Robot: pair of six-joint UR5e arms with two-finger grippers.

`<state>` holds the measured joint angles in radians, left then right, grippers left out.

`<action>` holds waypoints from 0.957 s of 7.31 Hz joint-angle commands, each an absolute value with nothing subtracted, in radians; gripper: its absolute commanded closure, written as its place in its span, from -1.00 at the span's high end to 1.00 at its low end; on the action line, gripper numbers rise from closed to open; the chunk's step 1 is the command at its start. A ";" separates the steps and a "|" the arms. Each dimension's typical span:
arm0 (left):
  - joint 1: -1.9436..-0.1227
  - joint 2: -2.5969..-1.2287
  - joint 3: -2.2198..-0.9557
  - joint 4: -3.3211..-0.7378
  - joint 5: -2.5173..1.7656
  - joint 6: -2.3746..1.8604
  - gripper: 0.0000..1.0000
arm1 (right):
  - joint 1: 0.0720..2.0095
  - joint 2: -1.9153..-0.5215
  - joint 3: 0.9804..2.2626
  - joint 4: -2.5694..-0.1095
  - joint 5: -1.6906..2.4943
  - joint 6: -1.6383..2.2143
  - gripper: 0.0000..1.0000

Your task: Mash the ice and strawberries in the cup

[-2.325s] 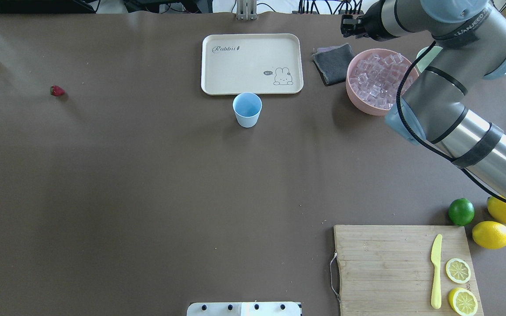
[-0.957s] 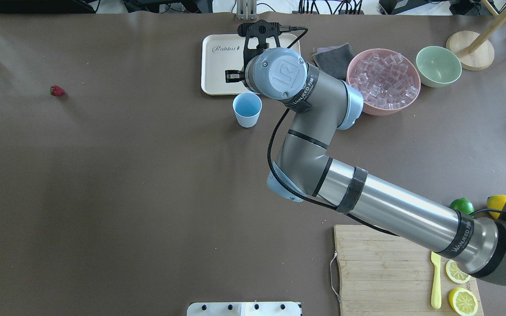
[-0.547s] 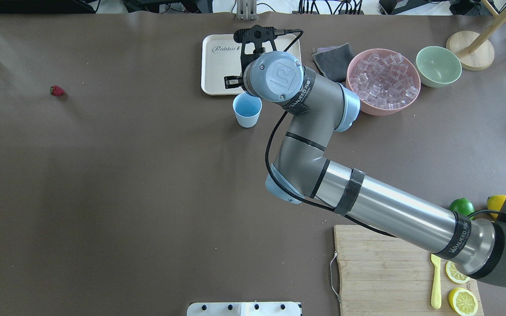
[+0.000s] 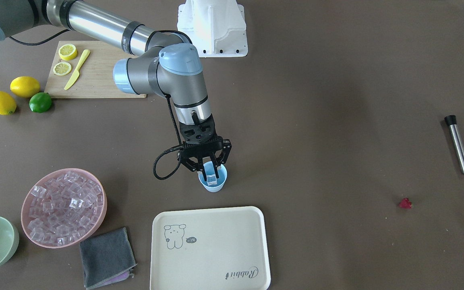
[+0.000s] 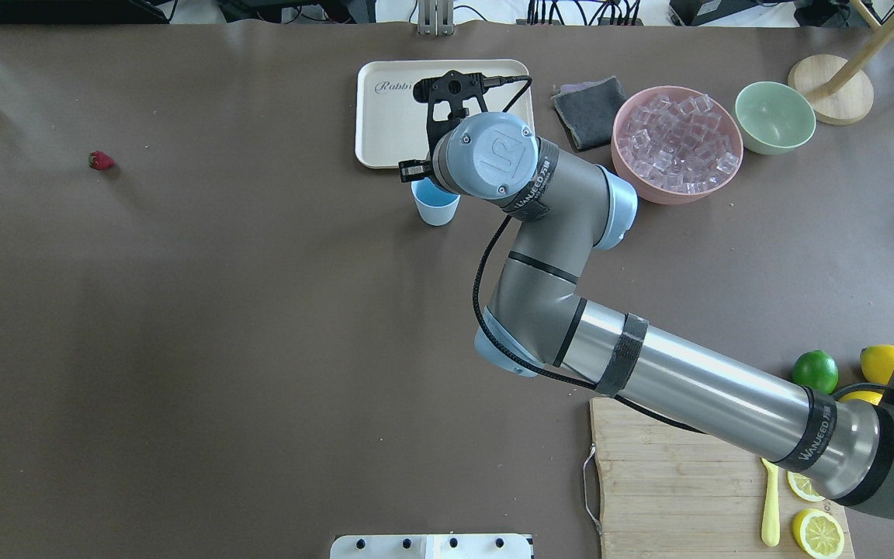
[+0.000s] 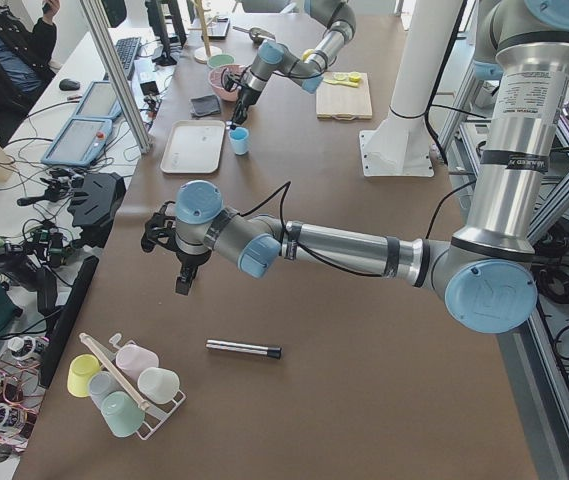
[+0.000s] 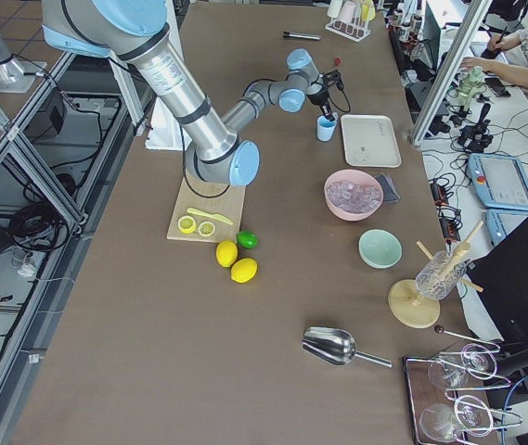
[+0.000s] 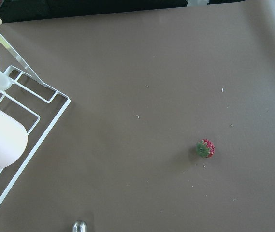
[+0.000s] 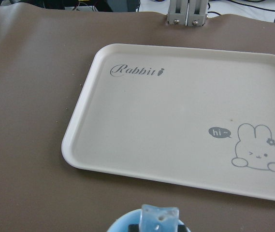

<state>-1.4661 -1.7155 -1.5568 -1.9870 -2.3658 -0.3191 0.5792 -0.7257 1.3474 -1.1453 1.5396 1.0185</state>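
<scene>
The light-blue cup (image 4: pixel 214 185) stands just in front of the cream tray. My right gripper (image 4: pixel 210 172) hangs directly over its mouth, shut on one clear ice cube (image 4: pixel 212 178). In the right wrist view that cube (image 9: pixel 160 218) sits just above the cup's rim (image 9: pixel 120 224). From overhead, the right wrist covers only the far edge of the cup (image 5: pixel 435 211). More ice (image 5: pixel 676 140) fills the pink bowl (image 5: pixel 621 159). The strawberry (image 5: pixel 101 161) lies alone far to the left, also below the left wrist camera (image 8: pixel 205 148). My left gripper (image 6: pixel 183 283) shows only from the side; I cannot tell its state.
The tray (image 5: pixel 389 124) is behind the cup, with a grey cloth (image 5: pixel 590 112) and a green bowl (image 5: pixel 774 116) further right. A cutting board (image 5: pixel 672 473) with knife and lemon slices, a lime and lemons lie at the near right. A metal rod (image 4: pixel 457 145) lies near the strawberry.
The right arm swung from the pink ice bowl across to the cup. Over the last second it drew back from the tray until the gripper stood over the cup.
</scene>
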 commanded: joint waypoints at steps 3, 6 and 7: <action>-1.466 -1.709 -1.555 -1.987 -2.367 -0.319 0.96 | 0.566 -0.736 1.388 -1.149 1.549 1.019 1.00; -1.468 -1.709 -1.559 -1.987 -2.367 -0.321 0.96 | 0.639 -0.741 1.460 -1.231 1.671 1.017 1.00; -1.468 -1.710 -1.562 -1.988 -2.367 -0.321 0.96 | 0.691 -0.752 1.477 -1.265 1.736 0.988 1.00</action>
<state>-1.4682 -1.7092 -1.5593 -1.9868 -2.3669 -0.3205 0.6321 -0.7428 1.4499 -1.2163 1.6574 1.0104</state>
